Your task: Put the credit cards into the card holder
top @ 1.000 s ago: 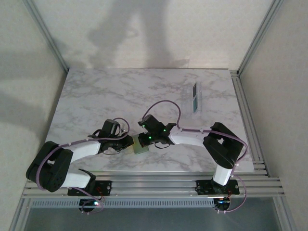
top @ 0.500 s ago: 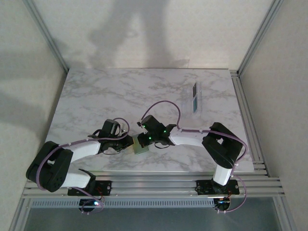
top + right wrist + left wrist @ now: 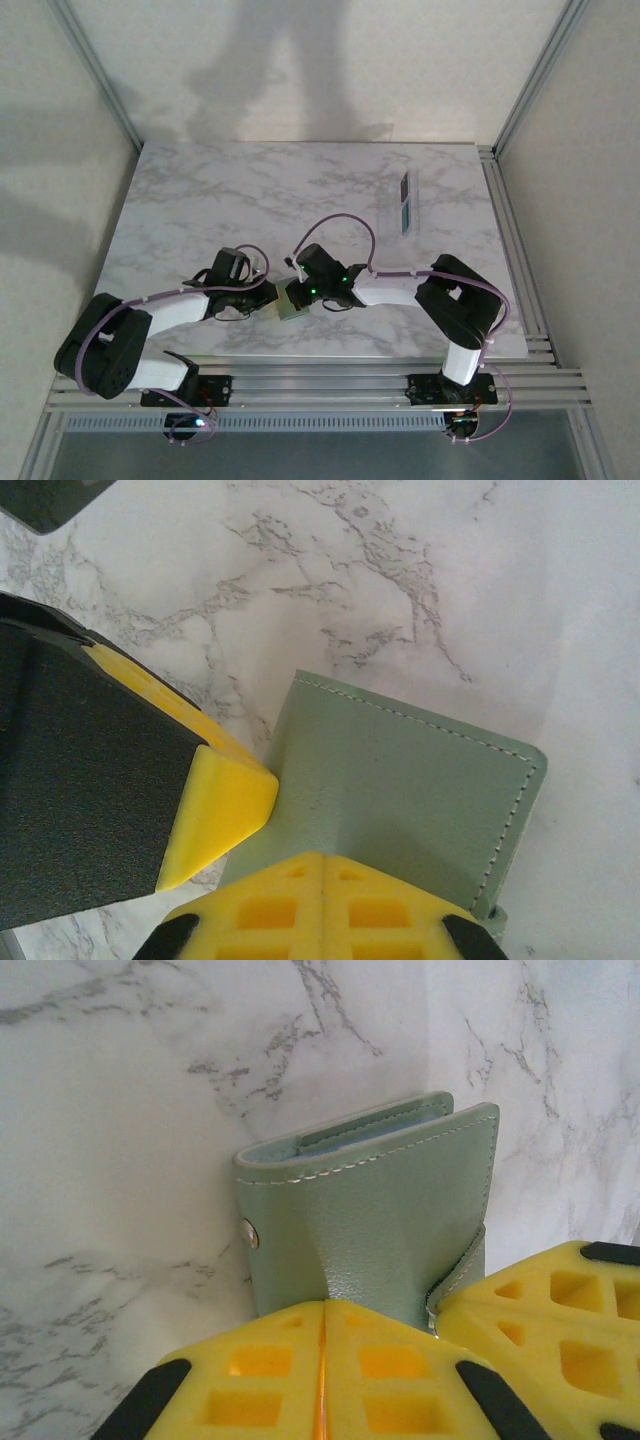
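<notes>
The sage-green card holder (image 3: 291, 301) lies near the table's front edge between both grippers. My left gripper (image 3: 273, 297) is shut on it, its yellow pads pinching a crease of the cover (image 3: 325, 1305). In the left wrist view the card holder (image 3: 380, 1210) gapes slightly at its far edge, pale lining showing. My right gripper (image 3: 306, 294) is shut on the opposite side, nipping the card holder (image 3: 410, 780) at the pads' seam (image 3: 322, 858). The left gripper's finger (image 3: 215, 800) touches the cover's corner. Teal credit cards (image 3: 406, 201) lie in a narrow row at the far right.
The marble table (image 3: 200, 200) stretches wide behind and left of the grippers. A metal frame rail (image 3: 300, 375) runs along the near edge. A small snap stud (image 3: 250, 1232) sits on the holder's left edge.
The right wrist has shifted slightly left and down towards the holder. Both grips stay shut and the holder has barely moved.
</notes>
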Available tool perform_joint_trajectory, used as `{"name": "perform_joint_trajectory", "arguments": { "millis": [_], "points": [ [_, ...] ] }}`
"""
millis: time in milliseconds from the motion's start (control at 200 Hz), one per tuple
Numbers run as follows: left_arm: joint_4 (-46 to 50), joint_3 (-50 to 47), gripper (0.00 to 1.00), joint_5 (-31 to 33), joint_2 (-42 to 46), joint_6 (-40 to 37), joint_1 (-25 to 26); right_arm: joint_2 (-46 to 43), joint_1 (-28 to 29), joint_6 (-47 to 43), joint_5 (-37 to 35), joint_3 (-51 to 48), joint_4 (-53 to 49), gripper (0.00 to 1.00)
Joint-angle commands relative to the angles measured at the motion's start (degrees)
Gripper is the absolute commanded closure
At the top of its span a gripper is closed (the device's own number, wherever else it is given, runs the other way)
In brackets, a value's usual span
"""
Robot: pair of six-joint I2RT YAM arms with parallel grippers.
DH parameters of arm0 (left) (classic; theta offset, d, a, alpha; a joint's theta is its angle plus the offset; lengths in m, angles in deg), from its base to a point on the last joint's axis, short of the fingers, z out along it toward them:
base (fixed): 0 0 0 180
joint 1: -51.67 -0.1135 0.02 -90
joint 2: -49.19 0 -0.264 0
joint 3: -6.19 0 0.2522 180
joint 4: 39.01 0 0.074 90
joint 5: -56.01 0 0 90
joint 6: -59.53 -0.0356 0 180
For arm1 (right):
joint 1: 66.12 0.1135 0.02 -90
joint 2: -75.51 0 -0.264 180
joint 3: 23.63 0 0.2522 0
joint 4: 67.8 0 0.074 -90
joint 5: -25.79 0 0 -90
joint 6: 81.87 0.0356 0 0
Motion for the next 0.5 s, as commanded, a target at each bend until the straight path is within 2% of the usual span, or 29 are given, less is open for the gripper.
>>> {"name": "perform_joint_trajectory", "arguments": {
  "millis": [0,275,491],
  "points": [
    [2.32,-1.33,0.92,0.73,-1.47,0.96,-0.20,0.47,0.78,-1.75,-0.74,-1.81,1.47,1.00],
    [2.41,-1.64,0.93,0.99,-1.26,1.17,-0.20,-3.92,0.73,-3.45,-2.08,-1.11,-0.05,1.00],
    [2.19,-1.57,0.92,0.91,-1.69,1.24,-0.20,-2.29,0.48,-4.02,-2.30,-0.76,0.47,1.00]
  ]
}}
